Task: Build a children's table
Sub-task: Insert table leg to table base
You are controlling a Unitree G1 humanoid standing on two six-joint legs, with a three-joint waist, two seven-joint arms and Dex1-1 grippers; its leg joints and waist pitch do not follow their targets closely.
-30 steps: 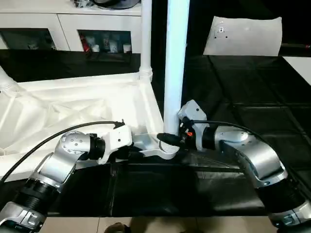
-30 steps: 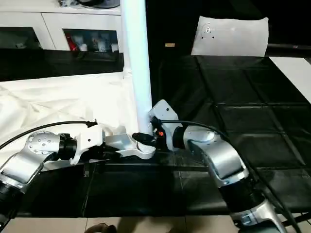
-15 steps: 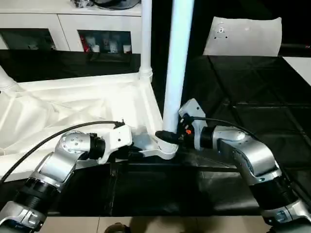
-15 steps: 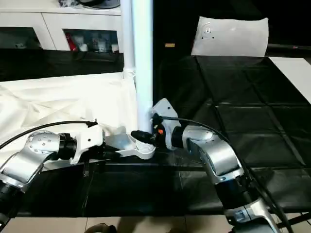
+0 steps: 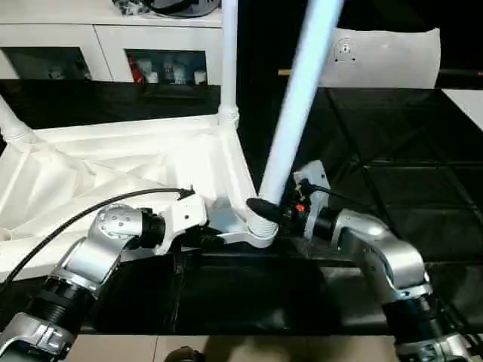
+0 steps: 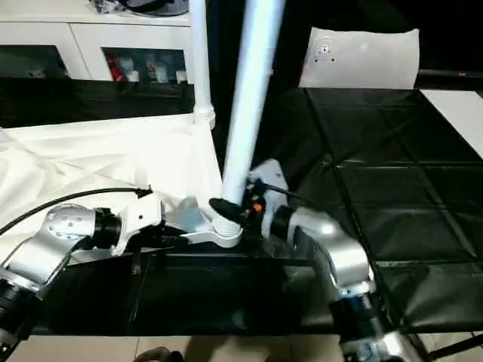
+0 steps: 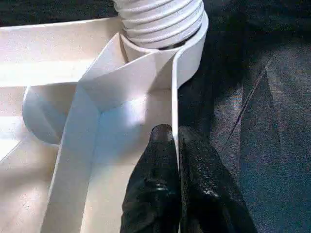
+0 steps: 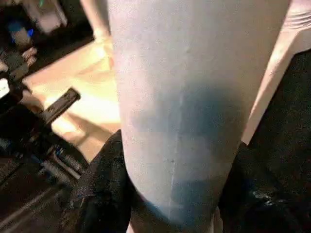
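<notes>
While the white tabletop (image 5: pixel 113 162) lies upside down on the black work surface (image 5: pixel 392 173), ribs up, it serves as the landmark here. At its far left corner a short stretch of a leg (image 5: pixel 11 124) rises from a socket. Along its near edge, left of the near right corner, the left gripper (image 7: pixel 176 145) is pinched tight on the thin upright rim of the tabletop (in the left wrist view one black finger (image 7: pixel 155 179) sits inside the wall and the other outside it, with the wall sandwiched between them). The silver left forearm (image 5: pixel 98 253) reaches in from the near left, a black cable looping over it.

At the tabletop's far right corner a second leg (image 5: pixel 229 53) stands upright in its socket. At the near right corner the round corner socket (image 5: pixel 256 230) holds the threaded foot of a third leg (image 5: pixel 298 105), which is tilted, its top leaning away to the right of the tabletop. The right gripper (image 5: pixel 270 211) is clamped around this leg just above the socket, a black finger (image 8: pixel 97 189) on either side of the pale tube.

Behind the tabletop stands a white cabinet (image 5: pixel 113 45) with glass doors. To the right of the tabletop, at the far edge of the black surface, a flat white board (image 5: pixel 389 56) is propped up.
</notes>
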